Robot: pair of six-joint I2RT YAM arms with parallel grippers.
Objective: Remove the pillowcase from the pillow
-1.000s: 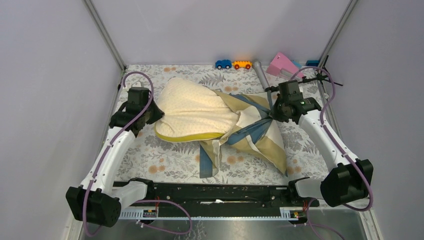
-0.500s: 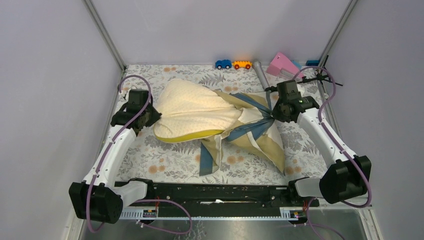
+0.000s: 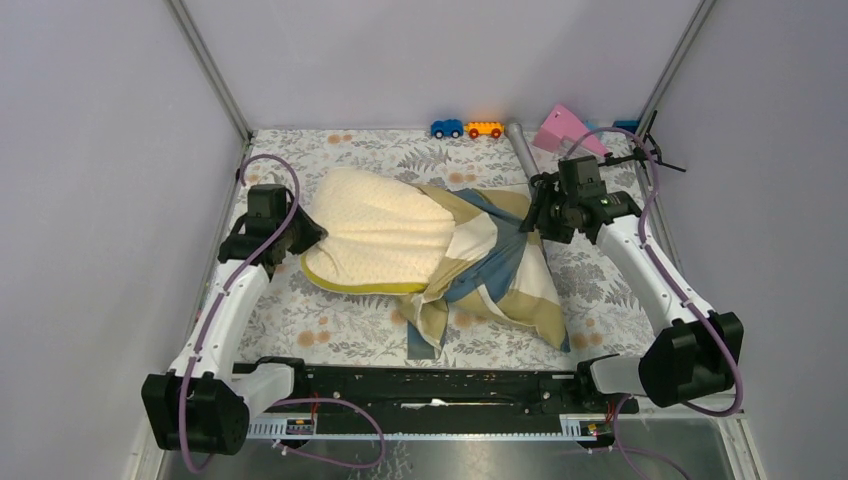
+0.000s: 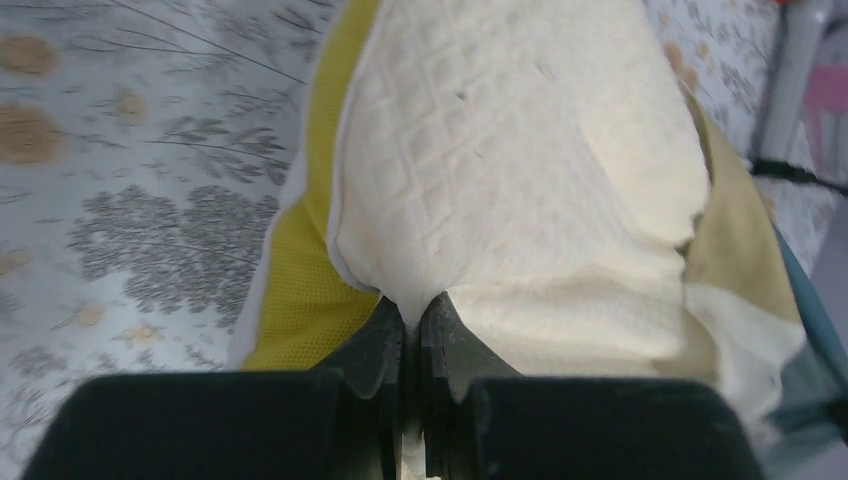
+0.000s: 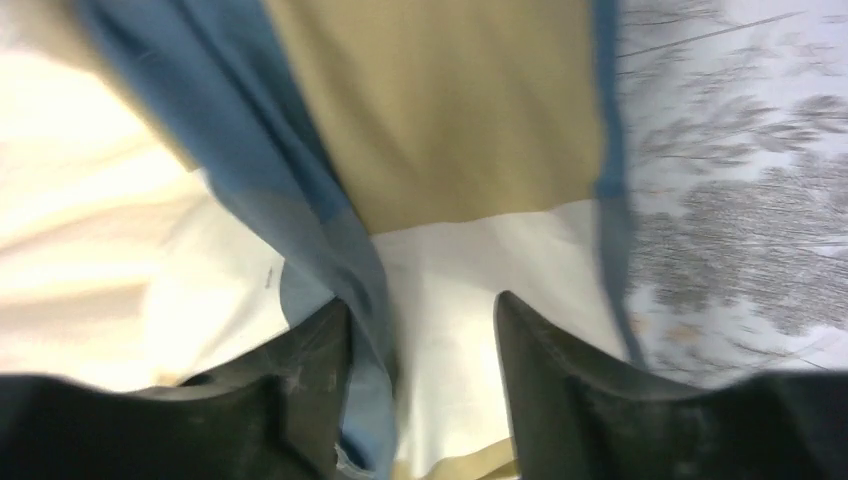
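The cream quilted pillow with its yellow edge trim lies in the middle of the table, its left half bare. The patchwork pillowcase in blue, tan and cream covers its right end and trails toward the near edge. My left gripper is shut on the pillow's left tip; in the left wrist view the pillow is pinched between the closed fingers of that gripper. My right gripper stands open at the pillowcase's right side. In the right wrist view the pillowcase lies loose between the spread fingers of that gripper.
A grey floral table covering spreads under everything. Along the back wall sit a blue toy car, an orange toy car, a grey cylinder and a pink block. Side walls stand close to both arms.
My right gripper has opened and let go of the pillowcase, whose stretched folds have slackened and settled. The left gripper keeps its hold on the pillow.
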